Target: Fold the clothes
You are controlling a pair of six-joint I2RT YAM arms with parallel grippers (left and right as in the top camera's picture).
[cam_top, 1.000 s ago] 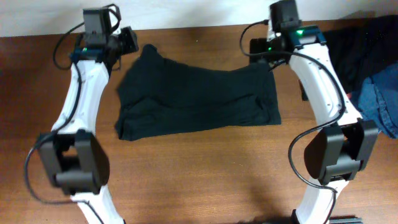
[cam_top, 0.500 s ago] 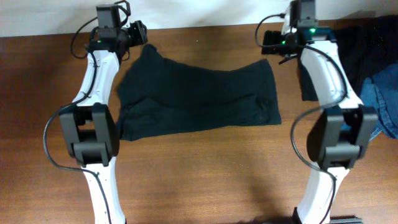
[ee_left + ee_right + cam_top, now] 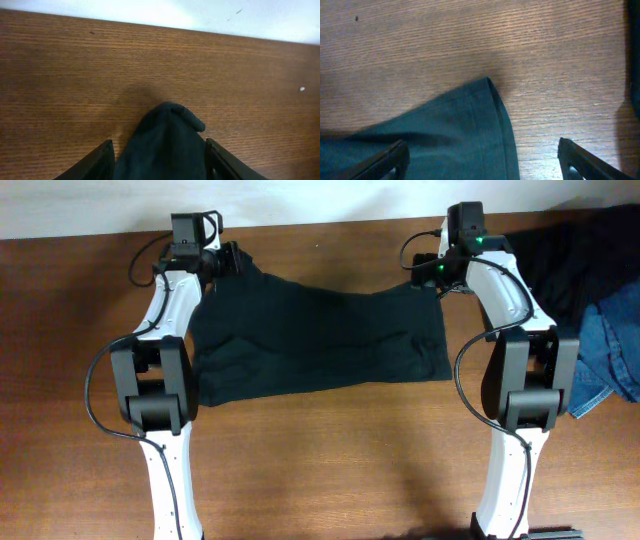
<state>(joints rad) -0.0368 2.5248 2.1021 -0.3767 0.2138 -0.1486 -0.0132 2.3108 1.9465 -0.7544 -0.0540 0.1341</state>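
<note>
Both arms lower toward the brown wooden tabletop [image 3: 320, 470], so that each wrist now sits over a far corner of the black short-sleeved T-shirt of thin soft fabric [image 3: 320, 340]. The shirt itself barely shifts. It lies spread flat across the far half of the tabletop, between the two arms.

The left gripper [image 3: 226, 260] has widened its jaws. Its black fingers [image 3: 100, 162] stand apart on either side of the shirt's peaked far-left corner, which lies on the wood and doesn't look pinched. The right gripper [image 3: 428, 270] is spread very wide, low over the far-right corner, and its fingers [image 3: 390, 160] are clear of the cloth.

To me this reads as lining up to take both far corners for a fold toward the near edge, with neither corner gripped yet.

Each white arm runs long from the near edge, elbows tucked beside the shirt's side edges and wrists tipped down at the cloth.
</note>
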